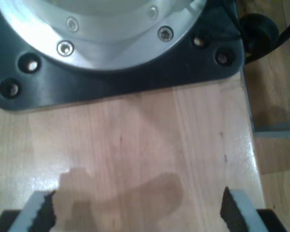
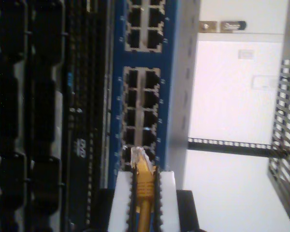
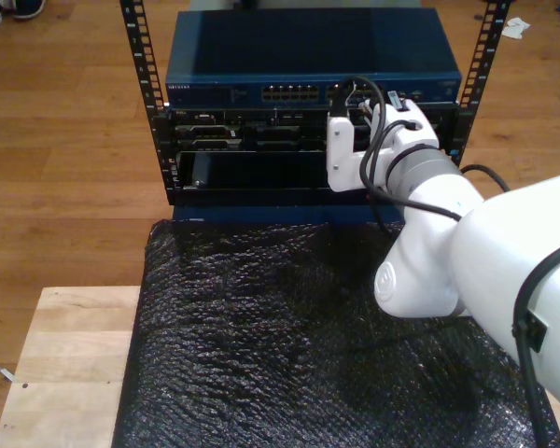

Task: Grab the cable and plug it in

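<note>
While my second gripper was clamped on the cable just behind its clear plug, the plug tip sat right at a port of the blue switch, though whether it had entered I could not tell. I judged the cable light and limp with a brittle plug latch, so a hold close behind the plug suited it best, and its trailing length was cut off from sight. My first gripper hung with jaws wide apart and empty over the wooden table, near a black base plate.
</note>
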